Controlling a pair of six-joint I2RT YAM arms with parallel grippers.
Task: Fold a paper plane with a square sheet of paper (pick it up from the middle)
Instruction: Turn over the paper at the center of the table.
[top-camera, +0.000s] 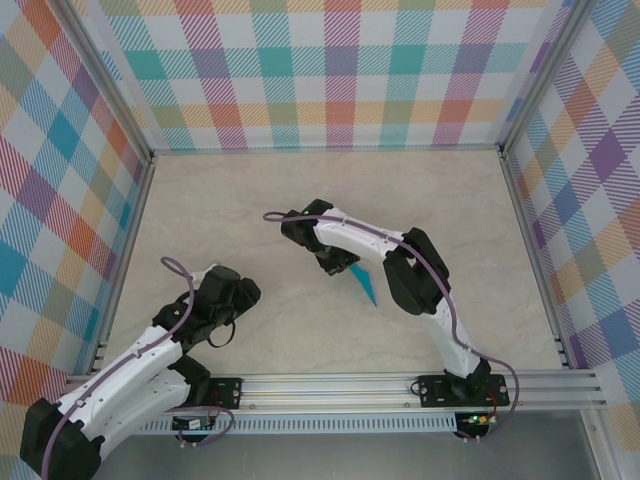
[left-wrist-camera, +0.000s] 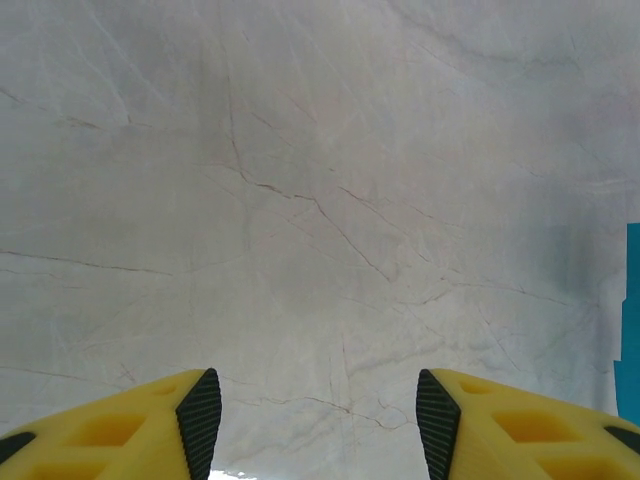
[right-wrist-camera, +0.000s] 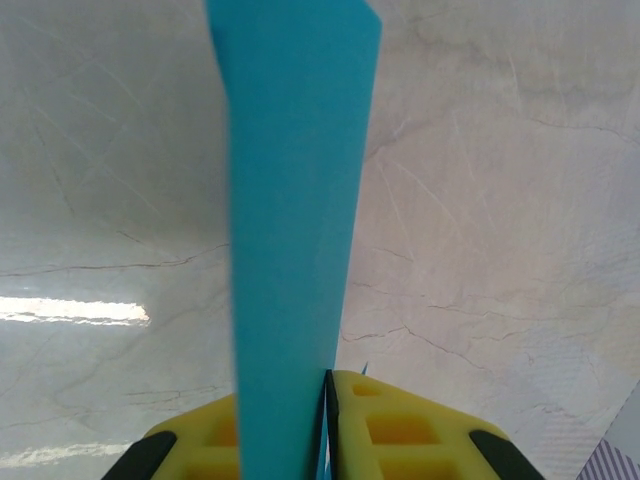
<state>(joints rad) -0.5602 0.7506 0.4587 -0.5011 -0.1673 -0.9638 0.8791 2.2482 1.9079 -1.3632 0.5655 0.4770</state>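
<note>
And there was the right gripper (top-camera: 338, 262) out over the middle of the marble-patterned table (top-camera: 300, 190), its arm curving in from the base at the near right. Its jaws were pressed together on the paper plane (top-camera: 365, 284), a narrow teal wedge poking out from under the fingers with its tip aimed back toward the near edge. From the right wrist the pinch was plain: the right gripper (right-wrist-camera: 322, 392) had its yellow fingers (right-wrist-camera: 400, 430) closed flat against the paper plane (right-wrist-camera: 295, 200), which ran as a long teal strip from the jaws up to the top of the frame, a slanted corner at its far end. Whether the tip touched the table could not be told. Over on the near left, the left gripper (top-camera: 238, 292) sat well apart from the action, arm folded low beside the aluminium rail (top-camera: 340, 385). The left wrist view had the left gripper (left-wrist-camera: 318, 412) spread wide, black pads (left-wrist-camera: 200, 415) facing each other across a clear gap, nothing between them, bare table below. A thin sliver of teal, the paper plane (left-wrist-camera: 632, 320), showed at the right edge of that view. Plaid walls (top-camera: 330, 70) ringed the table on three sides.
</note>
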